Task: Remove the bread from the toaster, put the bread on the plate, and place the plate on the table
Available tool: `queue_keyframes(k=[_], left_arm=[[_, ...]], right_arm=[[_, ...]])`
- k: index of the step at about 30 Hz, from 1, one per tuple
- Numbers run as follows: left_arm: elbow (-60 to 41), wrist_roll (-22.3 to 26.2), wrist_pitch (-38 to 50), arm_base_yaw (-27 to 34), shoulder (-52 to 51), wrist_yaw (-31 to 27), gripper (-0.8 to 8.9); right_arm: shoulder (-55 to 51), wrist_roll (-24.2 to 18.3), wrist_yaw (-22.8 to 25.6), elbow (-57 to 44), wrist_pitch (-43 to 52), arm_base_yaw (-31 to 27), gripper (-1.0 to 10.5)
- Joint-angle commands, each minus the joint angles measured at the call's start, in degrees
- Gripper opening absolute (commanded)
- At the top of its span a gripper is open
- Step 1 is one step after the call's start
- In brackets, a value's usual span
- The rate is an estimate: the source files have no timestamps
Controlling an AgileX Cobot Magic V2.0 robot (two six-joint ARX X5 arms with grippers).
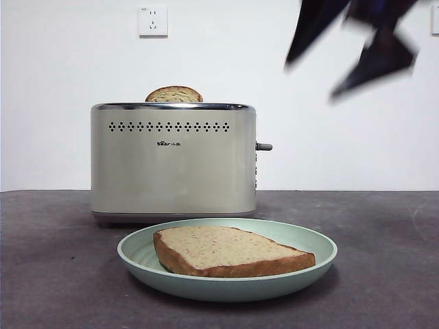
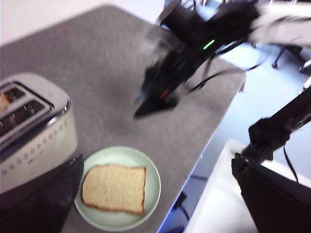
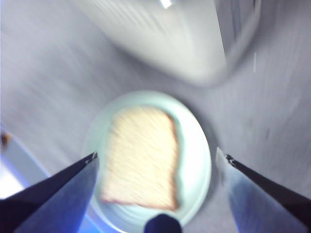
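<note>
The bread [image 1: 226, 250] lies flat on the mint-green plate [image 1: 309, 250], which rests on the table [image 1: 384, 288] in front of the cream toaster [image 1: 171, 161]. A second slice [image 1: 173, 94] pokes up from the toaster's slot. My right gripper [image 1: 312, 81] hangs blurred high at the right, open, holding nothing. In its wrist view, the gripper [image 3: 156, 154] sits above the bread [image 3: 141, 155] and plate [image 3: 197, 160]. My left gripper [image 2: 158, 160] is open and high up, looking down on the plate [image 2: 153, 174], bread [image 2: 114, 188] and toaster [image 2: 29, 141].
The table's edge [image 2: 214, 131] runs close by the plate on the side away from the toaster. A white wall with a socket [image 1: 152, 20] stands behind. The right arm [image 2: 194, 43] reaches over the table's middle.
</note>
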Motion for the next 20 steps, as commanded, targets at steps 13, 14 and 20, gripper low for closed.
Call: queue_keyframes(k=[13,14,20], left_arm=[[-4.0,3.9,-2.3,-0.2,2.2,-10.3,-0.08],[-4.6,3.8,-1.6,-0.2,2.2,-10.3,-0.08],[-13.2,0.9,7.4,-0.2,2.0,-10.4,-0.08]], right_arm=[[-27.7,2.4,0.0,0.1,-1.7,0.1,-0.1],[-28.1,2.4,-0.1,0.1,-1.7,0.1,-0.1],[-28.8,2.4,0.0,0.1,-2.2,0.1,-0.1]])
